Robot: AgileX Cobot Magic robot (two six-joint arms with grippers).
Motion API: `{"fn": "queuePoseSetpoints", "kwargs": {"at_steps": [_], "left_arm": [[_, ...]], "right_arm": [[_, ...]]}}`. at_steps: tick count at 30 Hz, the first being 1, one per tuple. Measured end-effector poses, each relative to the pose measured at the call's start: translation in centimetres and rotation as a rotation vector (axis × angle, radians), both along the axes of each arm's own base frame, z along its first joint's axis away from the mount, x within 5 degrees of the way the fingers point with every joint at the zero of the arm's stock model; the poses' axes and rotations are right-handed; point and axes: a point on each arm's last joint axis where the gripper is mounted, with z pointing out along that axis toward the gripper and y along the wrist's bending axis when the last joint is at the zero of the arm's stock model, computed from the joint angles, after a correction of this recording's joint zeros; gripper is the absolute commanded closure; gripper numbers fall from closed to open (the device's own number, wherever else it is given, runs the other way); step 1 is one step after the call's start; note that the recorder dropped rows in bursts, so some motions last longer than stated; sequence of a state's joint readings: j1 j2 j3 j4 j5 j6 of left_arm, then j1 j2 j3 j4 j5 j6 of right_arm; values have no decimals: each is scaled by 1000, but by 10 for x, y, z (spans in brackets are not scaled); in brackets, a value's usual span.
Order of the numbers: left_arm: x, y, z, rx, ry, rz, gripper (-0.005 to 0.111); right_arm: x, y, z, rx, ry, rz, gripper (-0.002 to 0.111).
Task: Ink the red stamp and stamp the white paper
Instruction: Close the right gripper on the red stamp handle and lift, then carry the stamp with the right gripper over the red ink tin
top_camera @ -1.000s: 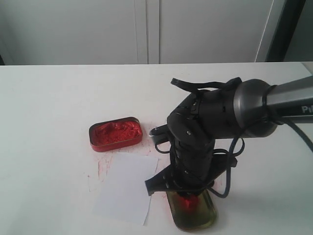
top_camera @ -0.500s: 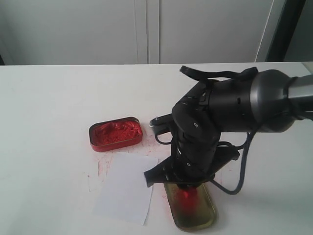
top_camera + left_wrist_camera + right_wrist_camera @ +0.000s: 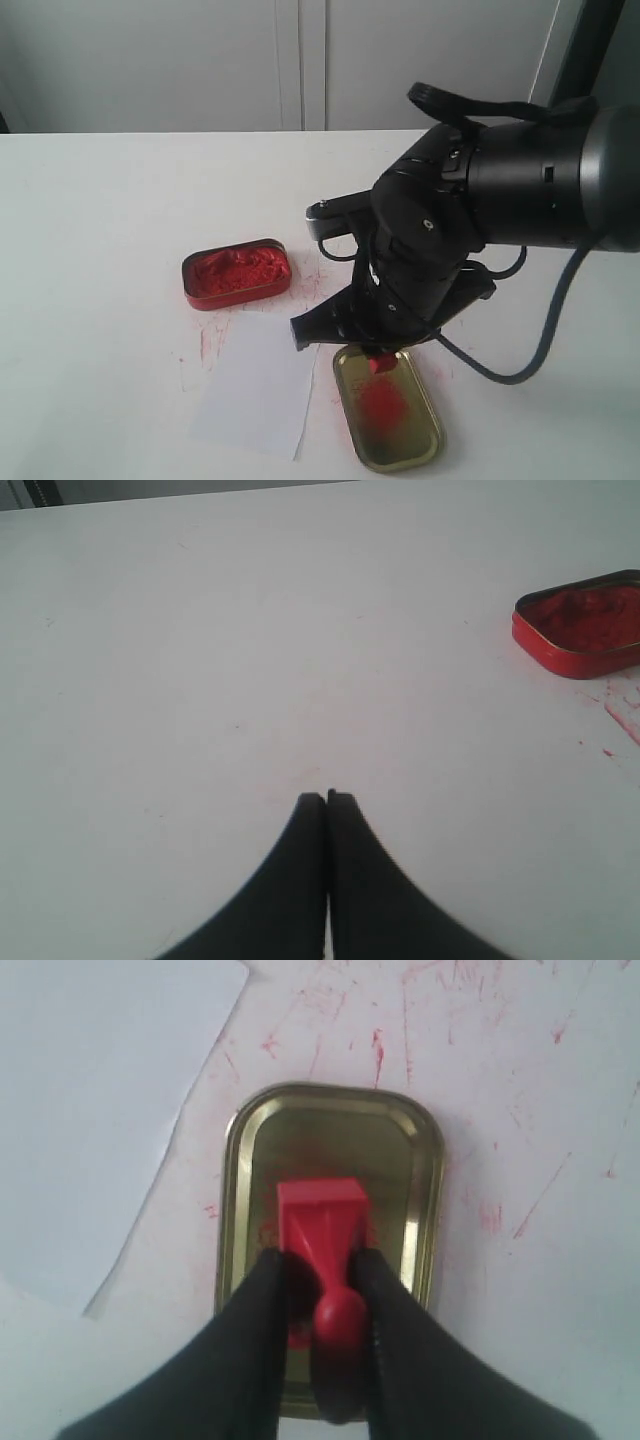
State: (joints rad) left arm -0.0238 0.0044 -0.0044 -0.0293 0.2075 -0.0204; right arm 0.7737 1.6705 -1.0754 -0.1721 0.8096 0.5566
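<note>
While the left gripper sits pressed together and empty, the right gripper pinches the red stamp over the gold tin lid, beside the white paper near the worktop's front edge.

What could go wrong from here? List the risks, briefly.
1. The right gripper pinches the red stamp by its narrow knob; pressing down may tilt it and smudge the print.
2. The white paper lies loose beside the gold lid, and nothing holds it; the stamp could lift or drag it.
</note>
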Motion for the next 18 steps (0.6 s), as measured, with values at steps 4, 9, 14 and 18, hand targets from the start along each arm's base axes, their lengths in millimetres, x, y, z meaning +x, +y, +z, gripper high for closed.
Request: {"fn": "queuePoseSetpoints", "kwargs": {"at_steps": [4, 9, 14, 18], "left_arm": [[0, 0, 0, 0, 0, 0, 107], [0, 0, 0, 0, 0, 0, 107], [0, 0, 0, 0, 0, 0, 107], [0, 0, 0, 0, 0, 0, 107]], "right_arm": [[5, 5, 9, 24, -27, 1, 108], [12, 11, 24, 57, -68, 10, 108], [22, 21, 32, 65, -89, 31, 108], [34, 32, 35, 52, -91, 54, 108]]}}
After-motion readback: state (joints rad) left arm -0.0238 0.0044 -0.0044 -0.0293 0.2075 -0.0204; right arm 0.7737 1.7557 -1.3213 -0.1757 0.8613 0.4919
